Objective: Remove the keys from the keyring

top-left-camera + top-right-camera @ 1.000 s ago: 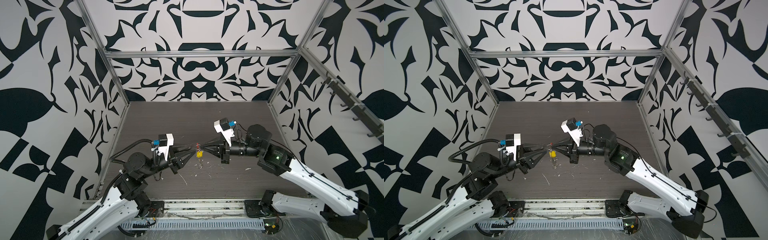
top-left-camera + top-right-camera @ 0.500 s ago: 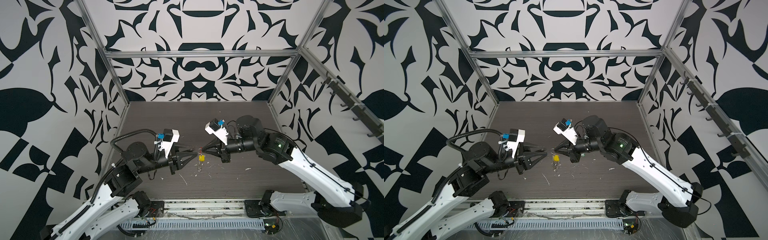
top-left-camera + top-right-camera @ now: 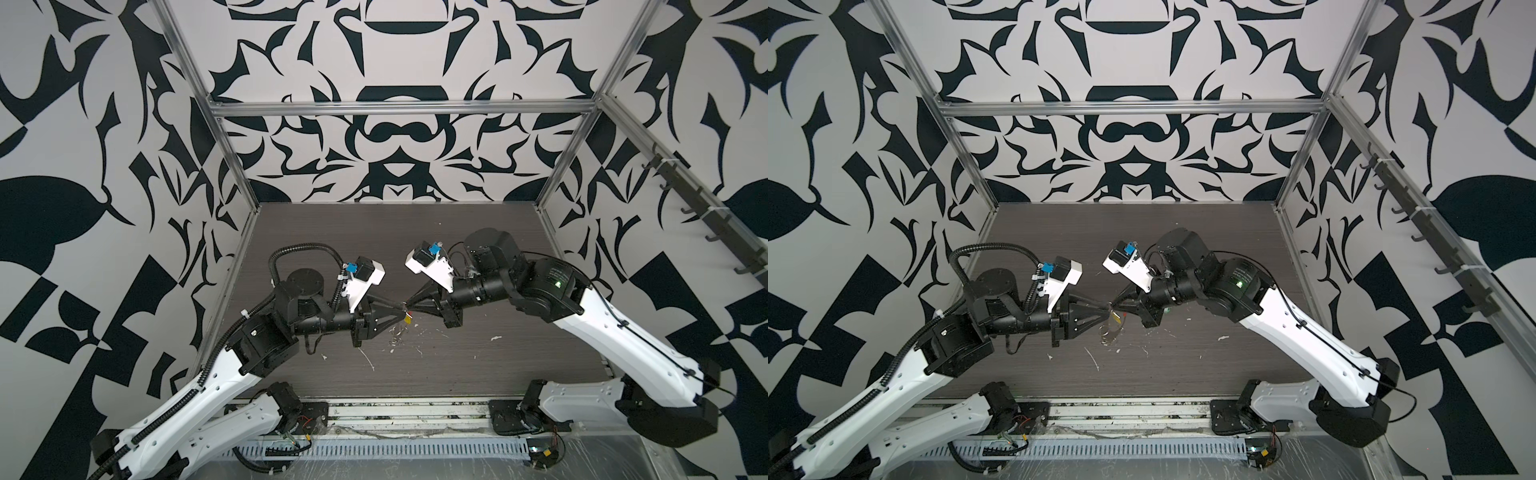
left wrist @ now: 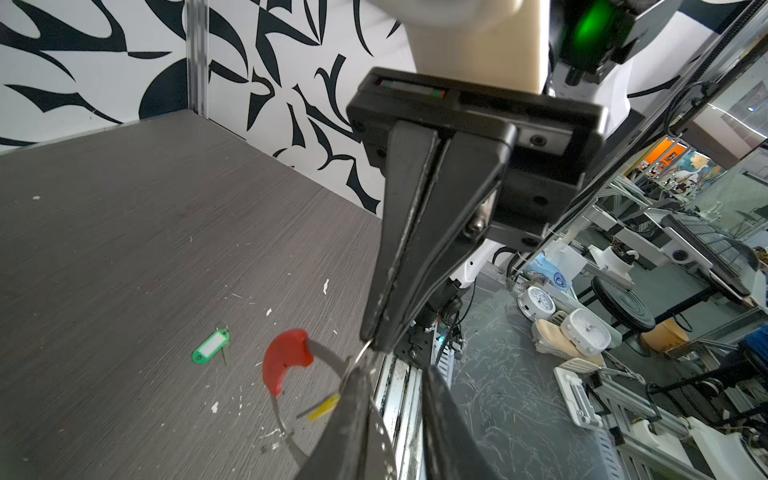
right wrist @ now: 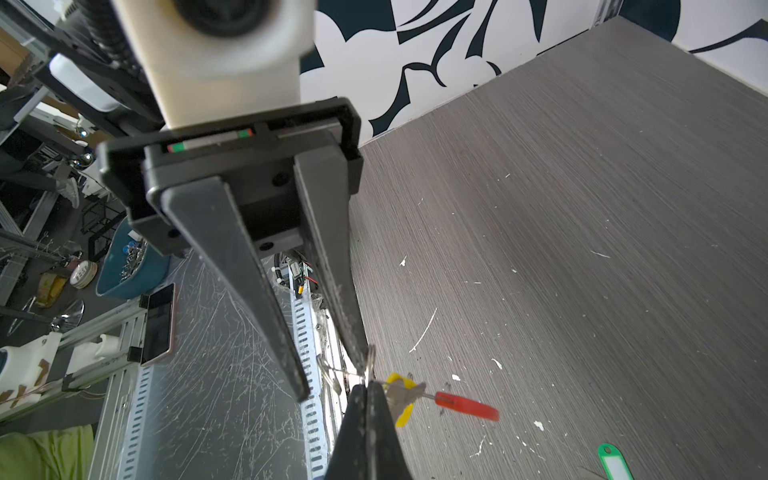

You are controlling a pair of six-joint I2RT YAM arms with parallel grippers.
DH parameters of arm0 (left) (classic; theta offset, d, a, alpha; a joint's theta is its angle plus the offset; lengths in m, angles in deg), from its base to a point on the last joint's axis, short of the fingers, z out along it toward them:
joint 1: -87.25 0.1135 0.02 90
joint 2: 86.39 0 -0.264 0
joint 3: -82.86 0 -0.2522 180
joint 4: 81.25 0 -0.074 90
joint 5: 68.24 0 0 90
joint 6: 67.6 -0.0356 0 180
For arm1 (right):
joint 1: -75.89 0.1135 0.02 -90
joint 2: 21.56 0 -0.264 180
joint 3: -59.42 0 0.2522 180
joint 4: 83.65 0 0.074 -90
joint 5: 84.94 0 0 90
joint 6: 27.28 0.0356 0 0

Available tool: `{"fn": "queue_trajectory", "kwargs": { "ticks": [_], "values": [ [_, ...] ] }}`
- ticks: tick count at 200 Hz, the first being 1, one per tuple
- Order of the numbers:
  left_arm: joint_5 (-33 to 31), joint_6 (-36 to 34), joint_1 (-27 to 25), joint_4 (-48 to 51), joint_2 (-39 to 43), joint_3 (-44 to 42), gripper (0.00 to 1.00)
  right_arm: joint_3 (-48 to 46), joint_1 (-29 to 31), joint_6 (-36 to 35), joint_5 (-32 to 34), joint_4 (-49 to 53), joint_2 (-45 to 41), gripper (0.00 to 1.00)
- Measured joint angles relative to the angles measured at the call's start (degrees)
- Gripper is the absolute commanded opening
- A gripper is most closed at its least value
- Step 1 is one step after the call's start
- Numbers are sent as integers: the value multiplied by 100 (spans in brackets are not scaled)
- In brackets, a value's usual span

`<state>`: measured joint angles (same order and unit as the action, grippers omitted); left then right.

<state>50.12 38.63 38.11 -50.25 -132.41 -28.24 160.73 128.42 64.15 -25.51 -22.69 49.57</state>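
Both grippers meet tip to tip in mid-air over the table's front middle. My right gripper (image 5: pixel 365 392) (image 3: pixel 410 306) is shut, pinching a thin wire loop (image 5: pixel 370 359) of the bundle. From it hang the yellow key (image 5: pixel 400 413) (image 4: pixel 325 409) (image 3: pixel 1116 319) and the red key (image 5: pixel 467 405) (image 4: pixel 286 359). The keyring's grey holed band (image 4: pixel 328 355) curves from the red key along one finger of my left gripper (image 4: pixel 395 376) (image 3: pixel 402 310). That gripper's jaws stand slightly apart, around the loop. A green key (image 4: pixel 210 345) (image 5: pixel 615 461) tag lies loose on the table.
Pale scraps (image 3: pixel 370 361) and small shiny bits (image 3: pixel 1108 332) litter the dark table (image 3: pixel 478 365) under the grippers. Patterned walls with metal posts (image 3: pixel 232 153) close three sides. A slotted rail (image 3: pixel 395 449) runs along the front edge, with workshop clutter beyond it.
The arms have drawn together until the fingertips meet. My left gripper has sunk a little, reached the bundle and narrowed its jaws. The right gripper stays shut on the wire loop.
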Motion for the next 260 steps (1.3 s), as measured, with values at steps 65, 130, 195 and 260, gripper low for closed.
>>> {"fn": "queue_trajectory", "kwargs": {
  "ticks": [65, 130, 195, 260],
  "values": [
    [-345, -173, 2, 240, 166, 101, 33, 37, 48, -90, 57, 175, 52, 0],
    [-505, -310, 7, 345, 70, 101, 33, 37, 98, -170, 7, 234, 55, 0],
    [-140, -295, 7, 350, -151, 111, 17, 37, 114, -177, 2, 271, 55, 0],
    [-11, -275, 7, 363, -168, 120, 0, 37, 114, -190, 94, 267, 55, 0]
  ]
}}
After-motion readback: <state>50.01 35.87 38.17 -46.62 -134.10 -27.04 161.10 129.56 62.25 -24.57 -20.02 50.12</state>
